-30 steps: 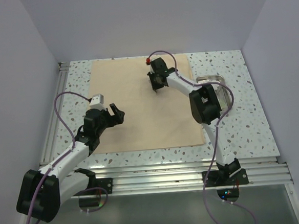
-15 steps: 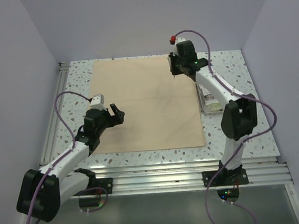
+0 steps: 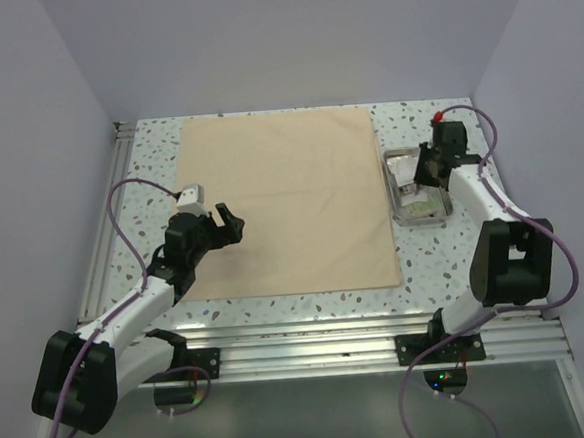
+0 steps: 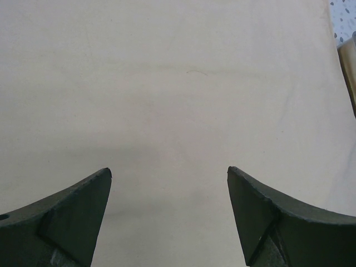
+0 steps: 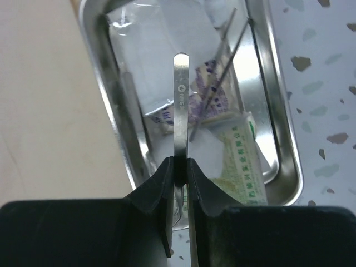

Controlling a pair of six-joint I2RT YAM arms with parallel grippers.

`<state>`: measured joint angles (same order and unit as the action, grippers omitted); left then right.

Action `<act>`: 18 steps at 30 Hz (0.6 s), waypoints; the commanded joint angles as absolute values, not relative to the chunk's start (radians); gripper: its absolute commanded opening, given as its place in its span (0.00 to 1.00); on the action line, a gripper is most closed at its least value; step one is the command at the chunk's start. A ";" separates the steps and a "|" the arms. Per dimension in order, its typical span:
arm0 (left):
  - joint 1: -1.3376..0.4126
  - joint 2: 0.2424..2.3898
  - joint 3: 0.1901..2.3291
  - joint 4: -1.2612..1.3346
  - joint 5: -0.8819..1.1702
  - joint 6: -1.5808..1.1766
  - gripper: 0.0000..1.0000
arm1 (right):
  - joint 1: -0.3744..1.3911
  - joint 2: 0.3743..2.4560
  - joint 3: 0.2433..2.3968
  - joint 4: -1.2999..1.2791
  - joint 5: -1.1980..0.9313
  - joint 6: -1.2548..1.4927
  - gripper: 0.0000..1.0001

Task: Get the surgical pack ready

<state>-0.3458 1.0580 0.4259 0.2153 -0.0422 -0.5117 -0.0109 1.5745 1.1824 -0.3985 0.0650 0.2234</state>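
On the left, the left gripper (image 3: 230, 219) hangs over the near left part of the tan cloth (image 3: 291, 199), its two fingers wide apart with nothing between them. If it came down and pushed, I think it could bunch up the cloth, which lies flat and smooth in the middle of the table (image 3: 455, 258). Just beside the right edge of the cloth sits the steel tray (image 5: 283, 128), with clear, white and green sachets (image 5: 239, 161) and thin metal instruments (image 5: 223, 78) piled in it. Over the tray, the right gripper (image 5: 181, 161) is pinched tight on a flat metal tool (image 5: 181, 100) that sticks out past its fingers. It holds only a narrow bit of the tool, so the tool could slip or swing round and land on the table. The tip could also catch a sachet and flick it out, since the pile looks loose. The left arm (image 3: 137, 300) reaches forward and a bit inward from its base, low, with the wrist aimed at the middle of the cloth. The right arm (image 3: 486, 200) goes up its own side of the table with the elbow bent, and the wrist turns in toward the tray, pointing down into it
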 commanded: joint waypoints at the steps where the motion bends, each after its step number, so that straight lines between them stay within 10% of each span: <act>1: -0.354 1.039 0.428 0.239 -0.060 -0.489 0.89 | -0.064 1.548 1.146 -0.348 0.035 0.284 0.00; 8: -0.356 1.040 0.428 0.238 -0.058 -0.489 0.89 | -0.067 1.689 1.204 -0.357 0.037 0.301 0.00; 13: -0.357 1.038 0.428 0.238 -0.064 -0.488 0.89 | -0.066 1.701 1.218 -0.364 0.028 0.307 0.35; 18: -0.360 1.039 0.428 0.241 -0.063 -0.483 0.89 | -0.069 1.583 1.132 -0.344 0.130 0.339 0.49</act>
<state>-0.3504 1.0542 0.4259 0.2150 -0.0490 -0.5110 -0.0673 1.6962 1.1622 -0.3786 0.0528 0.3031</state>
